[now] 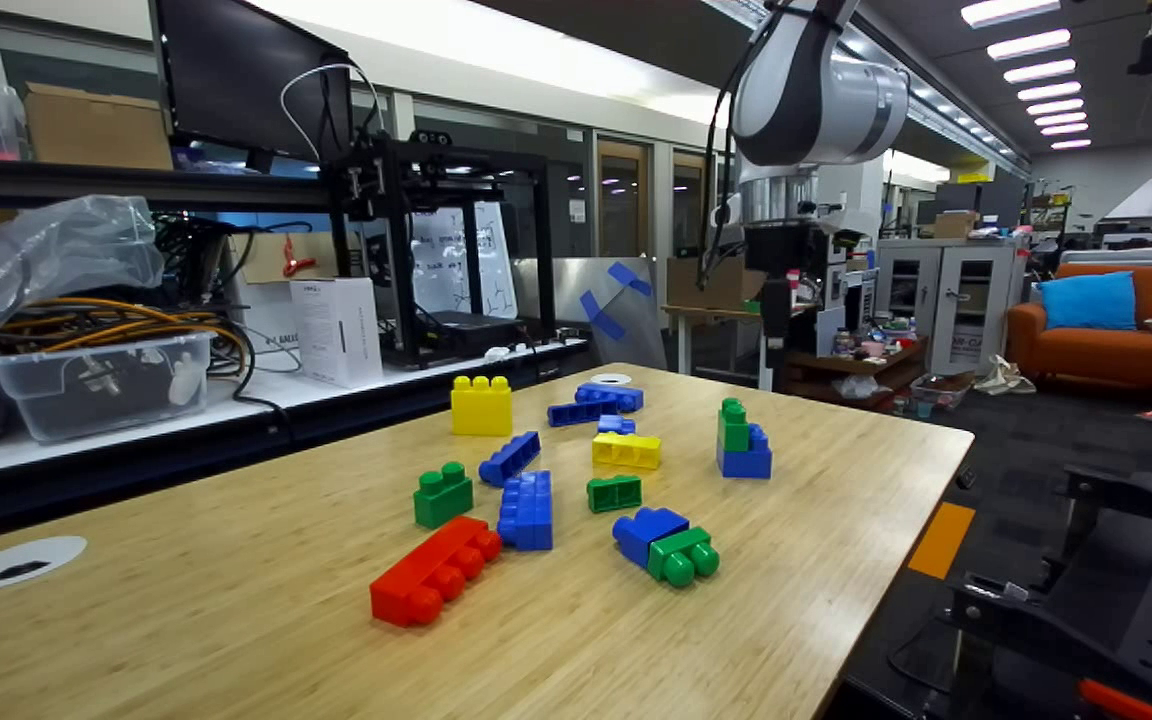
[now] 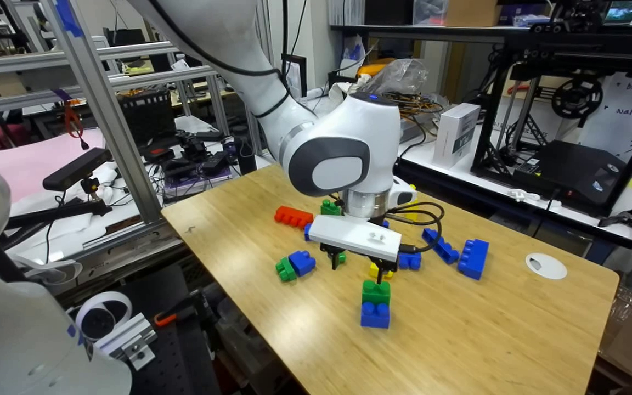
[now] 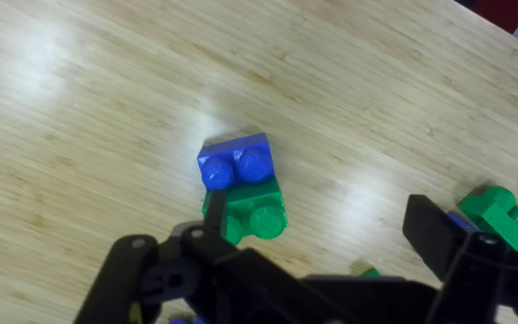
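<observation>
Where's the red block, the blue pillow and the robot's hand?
Red block (image 1: 429, 564), in an exterior view: flat upper side.
Blue pillow (image 1: 1088, 300), in an exterior view: on the orange couch.
Robot's hand (image 3: 316, 204), in the wrist view: along the bottom.

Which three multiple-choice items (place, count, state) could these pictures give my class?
1. In the upright stack, where is the green block? A) on the blue block B) beneath it C) inside it
2. How many blocks on the table are red? A) three B) two C) one
3. How is the gripper? A) shut B) open C) hidden

1 A: green stands above blue in both exterior views.
2 C: only one red block shows.
3 B: the jaws stand wide apart.
</observation>
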